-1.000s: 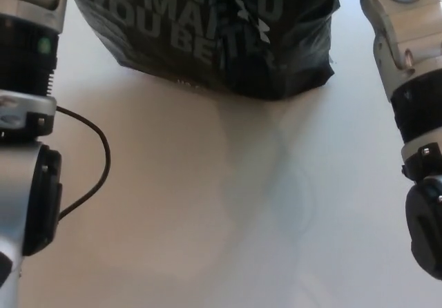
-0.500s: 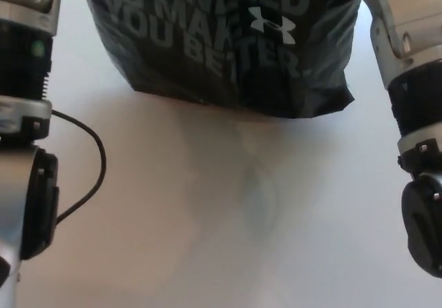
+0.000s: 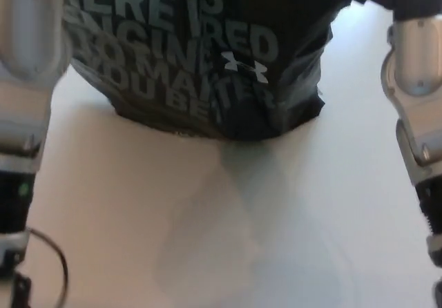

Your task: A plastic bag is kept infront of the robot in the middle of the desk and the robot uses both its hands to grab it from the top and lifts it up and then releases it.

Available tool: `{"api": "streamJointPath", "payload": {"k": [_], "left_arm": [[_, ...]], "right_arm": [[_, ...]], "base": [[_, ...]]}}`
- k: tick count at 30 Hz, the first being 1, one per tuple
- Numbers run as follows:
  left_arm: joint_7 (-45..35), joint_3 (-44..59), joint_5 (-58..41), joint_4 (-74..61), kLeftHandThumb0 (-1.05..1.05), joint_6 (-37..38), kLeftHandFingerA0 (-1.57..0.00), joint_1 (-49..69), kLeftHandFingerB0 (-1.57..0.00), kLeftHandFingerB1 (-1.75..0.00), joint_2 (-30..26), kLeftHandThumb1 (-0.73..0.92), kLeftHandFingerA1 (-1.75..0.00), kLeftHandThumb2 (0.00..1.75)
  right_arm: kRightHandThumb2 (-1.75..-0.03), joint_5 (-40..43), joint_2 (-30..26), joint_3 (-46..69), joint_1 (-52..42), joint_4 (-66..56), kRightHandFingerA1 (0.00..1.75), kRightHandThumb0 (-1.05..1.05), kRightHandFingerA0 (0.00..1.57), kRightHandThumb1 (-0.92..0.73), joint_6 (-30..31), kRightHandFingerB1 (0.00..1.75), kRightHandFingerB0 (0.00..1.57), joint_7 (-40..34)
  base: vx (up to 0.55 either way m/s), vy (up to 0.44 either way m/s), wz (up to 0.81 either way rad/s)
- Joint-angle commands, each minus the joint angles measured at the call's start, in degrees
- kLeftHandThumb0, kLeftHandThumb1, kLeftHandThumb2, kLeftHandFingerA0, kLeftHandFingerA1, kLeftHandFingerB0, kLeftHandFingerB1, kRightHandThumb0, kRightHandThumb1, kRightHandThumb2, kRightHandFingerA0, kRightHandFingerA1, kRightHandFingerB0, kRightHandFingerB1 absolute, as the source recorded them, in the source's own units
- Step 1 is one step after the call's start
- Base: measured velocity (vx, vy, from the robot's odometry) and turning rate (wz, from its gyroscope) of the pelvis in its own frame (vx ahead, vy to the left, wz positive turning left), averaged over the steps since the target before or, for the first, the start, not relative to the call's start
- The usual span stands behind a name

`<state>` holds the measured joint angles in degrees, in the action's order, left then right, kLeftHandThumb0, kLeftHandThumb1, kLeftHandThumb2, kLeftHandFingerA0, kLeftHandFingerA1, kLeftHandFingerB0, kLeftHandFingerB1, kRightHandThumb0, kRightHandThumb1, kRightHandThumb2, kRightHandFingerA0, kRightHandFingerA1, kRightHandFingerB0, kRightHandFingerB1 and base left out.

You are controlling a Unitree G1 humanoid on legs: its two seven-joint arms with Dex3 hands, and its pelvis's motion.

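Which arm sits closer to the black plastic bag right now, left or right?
Left. The left arm overlaps the black plastic bag at its left edge in the head view, while the right arm stands off its right edge with a strip of white desk between. Only part of the right hand shows.

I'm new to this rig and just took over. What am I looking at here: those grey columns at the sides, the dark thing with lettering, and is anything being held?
This is the view from the camera on the robot's head, looking down. The grey and black columns are its forearms: left arm at picture left, right arm at picture right. The dark thing is a black plastic bag with pale lettering, above a white desk. Only part of the right hand shows in this picture, so it does not show whether the bag is held.
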<state>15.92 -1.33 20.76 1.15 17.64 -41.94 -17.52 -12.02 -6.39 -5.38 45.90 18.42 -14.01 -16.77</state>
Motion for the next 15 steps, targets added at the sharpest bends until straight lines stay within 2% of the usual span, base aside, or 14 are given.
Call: {"api": "streamJointPath", "payload": {"k": [1, 3, 4, 5, 6, 7, 8, 9, 11, 12, 15], "left_arm": [[4.13, 3.16, 10.43, -20.06, -0.88, 11.18, 0.00, 36.49, -0.03, -0.19, -1.13, 0.62, -0.11, 1.02], [4.87, 4.08, 10.87, -22.16, -0.94, 13.19, 0.00, 40.03, -0.02, -0.14, -0.84, 0.67, -0.08, 1.05], [5.05, 4.64, 10.63, -23.19, -0.91, 14.40, 0.00, 41.75, -0.02, -0.15, -0.68, 0.66, -0.09, 1.04], [5.28, 5.47, 10.83, -24.65, -0.88, 15.63, 0.00, 43.72, -0.01, -0.16, -0.59, 0.65, -0.12, 1.05], [5.26, 6.15, 10.84, -25.91, -0.86, 16.51, 0.00, 45.48, 0.00, -0.17, -0.54, 0.65, -0.13, 1.06], [5.21, 6.99, 10.67, -27.23, -0.86, 17.80, 0.00, 47.71, 0.00, -0.22, -0.47, 0.83, -0.19, 0.65], [5.26, 7.49, 10.64, -27.99, -0.86, 18.63, 0.00, 49.11, 0.00, -0.22, -0.43, 0.83, -0.19, 0.65], [4.96, 8.59, 10.25, -30.00, -0.85, 20.81, -0.02, 52.71, -0.04, -0.16, -0.34, 0.65, -0.16, 1.04], [4.78, 9.94, 10.09, -31.50, -0.84, 23.87, 0.00, 57.27, -0.03, -0.16, -0.39, 0.65, -0.17, 1.04], [5.13, 10.93, 10.17, -31.80, -0.88, 25.68, -0.04, 59.21, -0.08, -0.13, -0.26, 0.67, -0.17, 1.04], [2.24, 12.48, 5.19, -32.41, -0.92, 29.56, 0.00, 66.03, -0.03, -0.10, -1.60, 0.67, -0.11, 1.03]], "right_arm": [[-1.07, -3.21, -8.79, -9.73, -29.27, -23.76, 0.05, -1.04, 0.00, -0.72, 1.06, 0.00, 0.00, 14.54], [-1.09, -4.01, -9.45, -9.81, -33.56, -26.12, 0.10, -1.03, 0.00, -0.72, -1.15, 0.06, 0.00, 13.38], [-0.66, -4.71, -10.07, -9.78, -35.67, -27.00, 0.00, -0.90, 0.00, -0.84, -3.32, 0.00, 0.00, 12.67], [-0.99, -5.13, -10.91, -9.66, -38.25, -28.20, 0.01, -0.95, 0.00, -0.67, -5.64, 0.00, 0.00, 12.18], [-1.00, -6.33, -11.78, -9.51, -40.57, -29.92, 0.03, -0.94, 0.00, -0.68, -6.69, 0.00, 0.00, 11.80], [-1.10, -7.65, -12.96, -9.30, -43.68, -32.61, 0.07, -1.05, 0.00, -0.75, -7.15, 0.03, 0.00, 11.78], [-1.10, -7.83, -13.65, -9.20, -45.70, -34.49, 0.07, -1.05, 0.00, -0.75, -7.01, 0.03, 0.00, 12.15], [-1.11, -7.83, -15.77, -8.33, -51.11, -38.23, 0.05, -1.05, 0.00, -0.75, -7.20, 0.00, 0.00, 13.35], [-1.10, -6.84, -17.54, -6.96, -56.78, -40.35, 0.07, -1.05, 0.01, -0.74, -9.31, 0.00, 0.00, 13.72], [-1.10, -6.15, -18.26, -6.61, -59.10, -41.18, 0.11, -1.04, 0.03, -0.72, -9.16, 0.00, 0.00, 14.17], [-1.09, -5.75, -20.10, -5.77, -64.66, -40.98, 0.18, -1.02, 0.05, -0.73, -11.71, 0.00, 0.00, 13.40]], "base": [[-0.01, 0.012, 0.17], [0.00, 0.001, 0.12], [0.00, 0.000, 0.00], [0.00, 0.000, 0.00], [0.00, 0.000, 0.08], [0.00, 0.000, 0.11], [0.00, 0.000, 0.11], [0.00, 0.000, 0.12], [0.00, 0.000, 0.12], [0.00, 0.000, 0.00], [0.00, 0.000, -0.14]]}}
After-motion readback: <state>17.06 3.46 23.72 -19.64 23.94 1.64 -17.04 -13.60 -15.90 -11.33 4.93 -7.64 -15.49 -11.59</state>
